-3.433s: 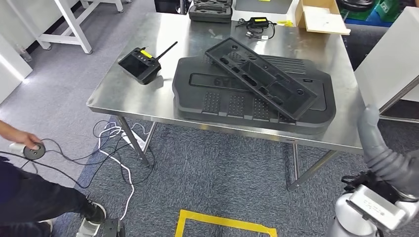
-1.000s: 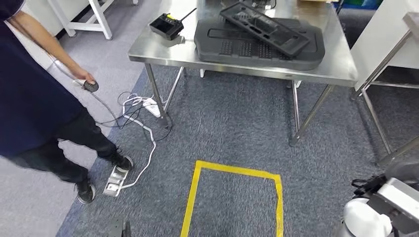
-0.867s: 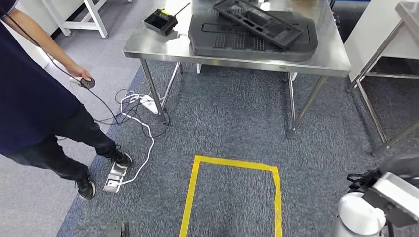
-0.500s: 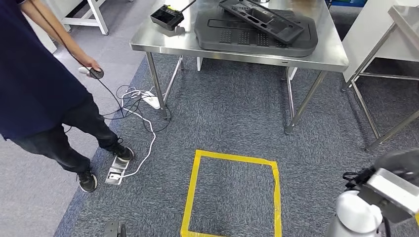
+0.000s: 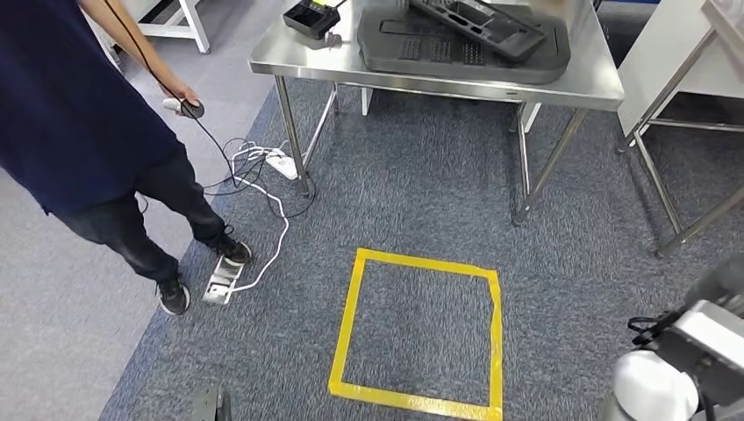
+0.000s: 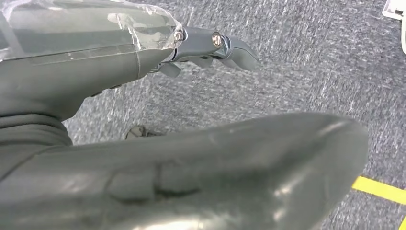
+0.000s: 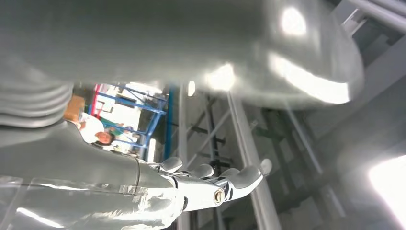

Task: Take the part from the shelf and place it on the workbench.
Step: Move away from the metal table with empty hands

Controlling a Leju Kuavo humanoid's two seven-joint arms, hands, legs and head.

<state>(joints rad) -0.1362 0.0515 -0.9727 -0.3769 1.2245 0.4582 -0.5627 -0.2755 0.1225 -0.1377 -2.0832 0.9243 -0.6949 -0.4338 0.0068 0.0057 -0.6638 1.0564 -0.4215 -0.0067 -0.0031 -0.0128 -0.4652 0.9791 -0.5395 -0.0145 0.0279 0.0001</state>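
Grey carpet with taped yellow square [image 5: 417, 329] | part [image 5: 481, 19] lay on workbench [image 5: 579, 79], far side | left hand [image 6: 210, 45] and right hand [image 7: 210, 184] empty, fingers apparently apart | risk: walking robot snagging white cable [image 5: 263, 210] beside person [image 5: 83, 114].

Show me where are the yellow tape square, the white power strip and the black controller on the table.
yellow tape square [image 5: 350, 321]: head view, its left strip.
white power strip [image 5: 282, 164]: head view, middle of its body.
black controller [image 5: 309, 16]: head view, its dark screen face.
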